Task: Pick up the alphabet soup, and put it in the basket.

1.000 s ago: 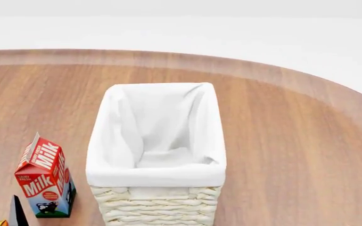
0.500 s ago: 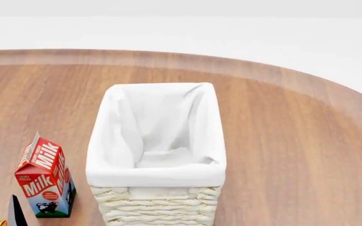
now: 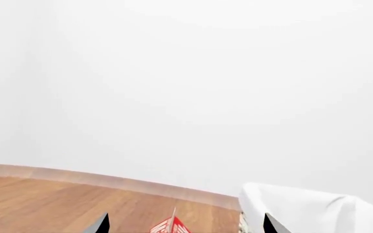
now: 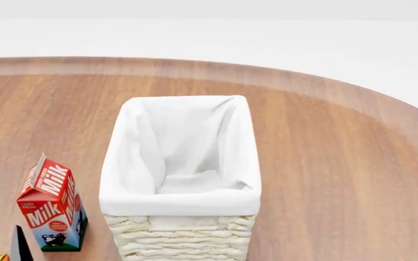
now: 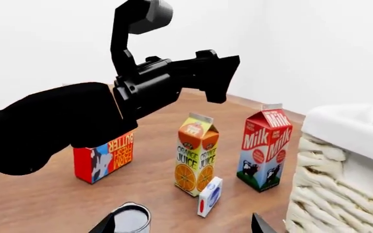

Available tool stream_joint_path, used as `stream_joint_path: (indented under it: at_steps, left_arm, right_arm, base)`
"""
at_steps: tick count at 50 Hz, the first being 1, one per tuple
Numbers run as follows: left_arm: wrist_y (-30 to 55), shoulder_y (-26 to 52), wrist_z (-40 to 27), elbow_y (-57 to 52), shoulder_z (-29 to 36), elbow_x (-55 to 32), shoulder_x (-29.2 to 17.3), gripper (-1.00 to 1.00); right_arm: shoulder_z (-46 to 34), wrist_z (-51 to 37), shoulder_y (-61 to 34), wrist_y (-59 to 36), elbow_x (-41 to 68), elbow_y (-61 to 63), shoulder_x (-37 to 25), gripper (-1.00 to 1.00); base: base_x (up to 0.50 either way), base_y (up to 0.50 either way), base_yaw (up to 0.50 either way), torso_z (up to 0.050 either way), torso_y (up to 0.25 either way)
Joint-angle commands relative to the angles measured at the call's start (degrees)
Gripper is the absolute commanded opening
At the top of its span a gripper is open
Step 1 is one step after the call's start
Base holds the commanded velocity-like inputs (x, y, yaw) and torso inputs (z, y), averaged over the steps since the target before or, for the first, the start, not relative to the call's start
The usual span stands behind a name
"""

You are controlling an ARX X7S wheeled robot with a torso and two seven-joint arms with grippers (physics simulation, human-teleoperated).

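The wooden table [image 4: 339, 163] fills most of the head view. The basket [image 4: 181, 231] stands at that frame's lower centre, its white liner folded over the rim and its inside bare. The milk carton [image 4: 51, 204] stands upright at lower left, near the basket but apart from it. No can shows in this view.

The right wrist view alone shows the rest. The black left arm [image 5: 76, 116] reaches across above a butter box [image 5: 102, 158], an orange juice carton [image 5: 196, 153] and the milk carton, all upright, with the basket's wicker wall beside them. The right gripper [image 5: 181, 225] is spread wide, only its two dark tips in frame. A silver-topped can [image 5: 131, 217] stands just inside one tip, nearer it than the other. Its label is cut off, so I cannot tell whether it is the alphabet soup. A small white box [image 5: 210, 196] leans between the tips, beyond the can.

The left gripper [image 3: 185, 226] is also spread wide, with the milk carton's red peak between its tips and the basket's liner beside one tip.
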State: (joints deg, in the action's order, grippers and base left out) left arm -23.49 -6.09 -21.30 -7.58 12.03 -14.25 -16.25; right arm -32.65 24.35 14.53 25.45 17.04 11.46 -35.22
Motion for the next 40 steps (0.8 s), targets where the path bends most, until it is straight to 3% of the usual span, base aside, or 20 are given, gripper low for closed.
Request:
stream_joint_path:
  at_steps: [1,40]
  left_arm:
    - [0.20,0.29,-0.09,0.26,0.45,0.15,-0.07,1.00]
    - [-0.05,-0.03,-0.96,-0.28,1.03,0.33,-0.60,1.00]
  right_arm:
    - [-1.17,1.04,0.21,-1.25,-0.25,0.33,-1.07,1.00]
    - [-3.24,-3.14,-1.40,-8.86,-8.38,-1.13,0.27,1.00]
  base:
    - [0.00,0.00,0.00,0.000,0.000]
    - [0.00,0.00,0.00,0.000,0.000]
